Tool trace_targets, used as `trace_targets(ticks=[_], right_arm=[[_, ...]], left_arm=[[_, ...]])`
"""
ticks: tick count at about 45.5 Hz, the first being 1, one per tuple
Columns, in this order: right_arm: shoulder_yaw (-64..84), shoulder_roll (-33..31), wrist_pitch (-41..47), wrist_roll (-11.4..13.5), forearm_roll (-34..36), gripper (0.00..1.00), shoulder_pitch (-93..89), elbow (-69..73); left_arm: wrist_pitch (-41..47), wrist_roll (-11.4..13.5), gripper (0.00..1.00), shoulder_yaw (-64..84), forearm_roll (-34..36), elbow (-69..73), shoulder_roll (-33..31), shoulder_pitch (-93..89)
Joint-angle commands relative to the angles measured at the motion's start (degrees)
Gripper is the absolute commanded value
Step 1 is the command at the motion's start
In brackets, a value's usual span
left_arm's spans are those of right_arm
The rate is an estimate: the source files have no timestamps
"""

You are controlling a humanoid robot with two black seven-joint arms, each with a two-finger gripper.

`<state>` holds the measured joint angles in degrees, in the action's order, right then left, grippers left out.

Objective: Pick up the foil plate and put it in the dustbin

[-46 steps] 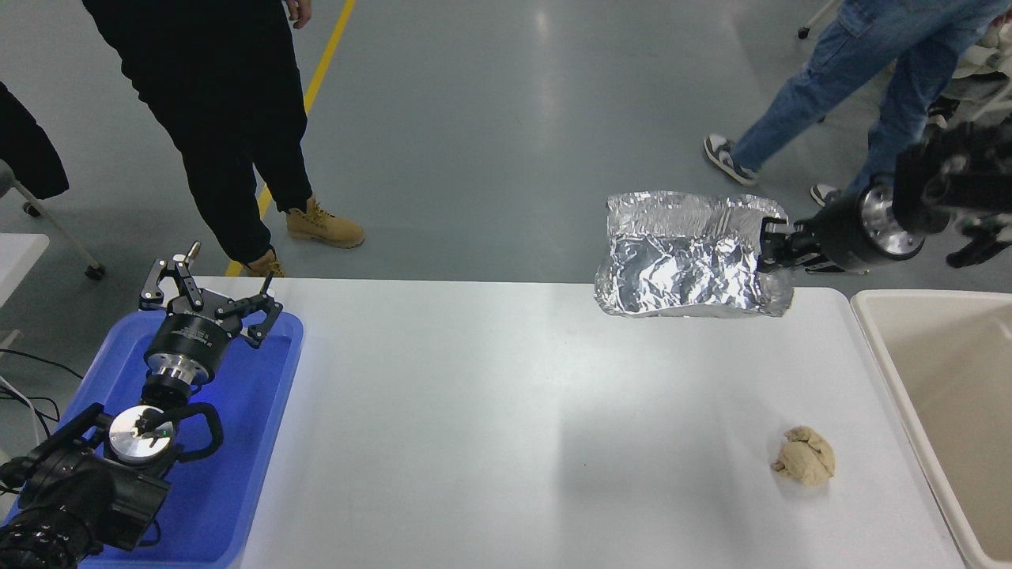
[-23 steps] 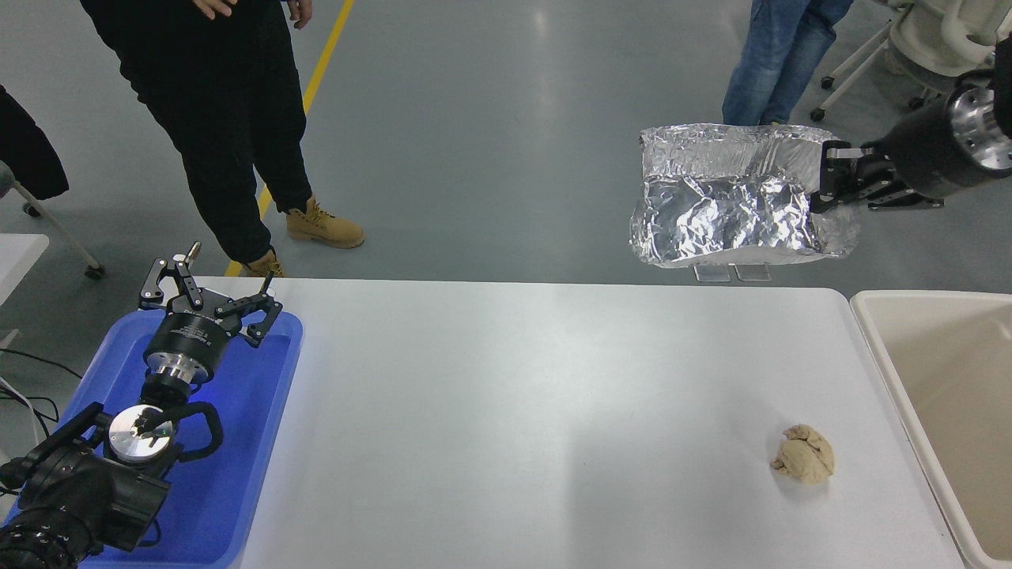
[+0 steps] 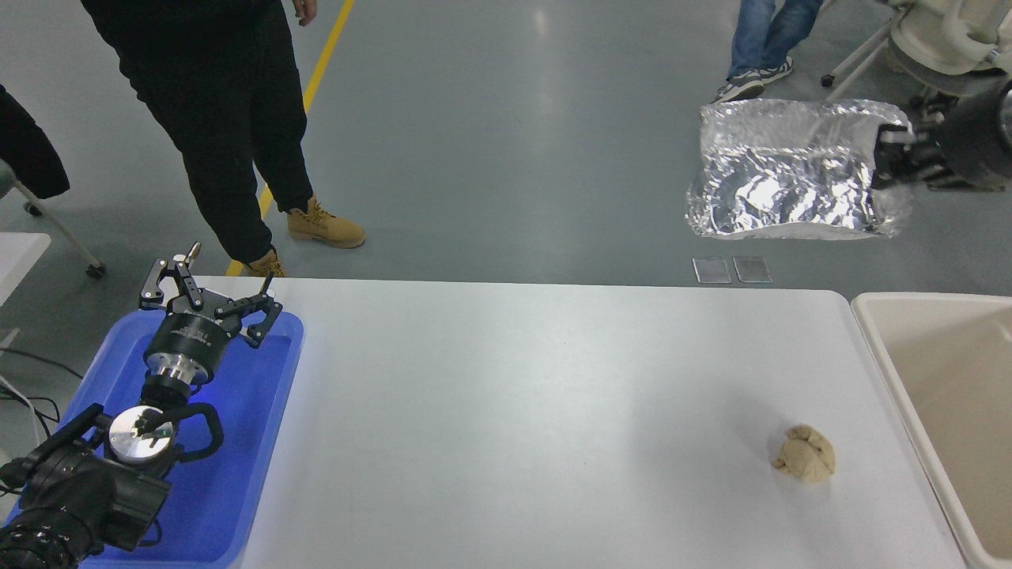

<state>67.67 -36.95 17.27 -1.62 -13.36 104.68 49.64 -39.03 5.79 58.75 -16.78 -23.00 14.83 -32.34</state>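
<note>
Left gripper [image 3: 207,299]: parked at the far left over the blue tray [image 3: 273,411], fingers spread apart and holding nothing; it sits out of the working area, so I judge it plays no part in this step.
Blue tray: lies flat on the left end of the white table [image 3: 506,411], under the left arm.
Person in black [image 3: 213,118]: stands on the floor beyond the table's far left edge, tan boots near a yellow floor line; clear of both arms.
Paper ball [image 3: 804,454]: small crumpled tan lump resting on the table at the near right, close to the dustbin but not in it, and untouched.
Floor markers [image 3: 732,269]: two small clear rectangles on the grey floor just past the far table edge; no print can be made out.
Foil plate [image 3: 791,170]: in the air at the far right, above the floor beyond the table, held tilted so that its crinkled inside faces the camera; it hangs from its right edge because that is where it is gripped.
Right gripper [image 3: 892,155]: comes in from the right edge, clamped on the plate's right rim.
Dustbin [image 3: 874,332]: beige tub at the table's right end, open top; the plate is farther away than it and not yet over it.
Writing: no brand or label is readable anywhere.
</note>
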Motion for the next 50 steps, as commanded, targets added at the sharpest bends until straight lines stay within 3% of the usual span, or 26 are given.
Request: trace_targets(ticks=[1,16,32,50], right_arm=[[0.2,-0.4,-10.9,1.3,5.2,0.00,-19.3,-16.8],[-2.4,0.5,-20.3,2.8,18.8,0.00,-42.1,-28.5],[-19.4,1.5,-24.3,2.9,19.1,0.00,-60.6,-36.6],[-25.5,1.1,-26.3,2.8,19.1,0.00,-69.4,-36.8]], left_arm=[[0.0,0.0,1.00,0.0,0.0,0.0,0.0,0.0],[0.0,0.0,1.00,0.0,0.0,0.0,0.0,0.0],[0.0,0.0,1.00,0.0,0.0,0.1,0.0,0.0],[0.0,0.0,1.00,0.0,0.0,0.1,0.0,0.0]])
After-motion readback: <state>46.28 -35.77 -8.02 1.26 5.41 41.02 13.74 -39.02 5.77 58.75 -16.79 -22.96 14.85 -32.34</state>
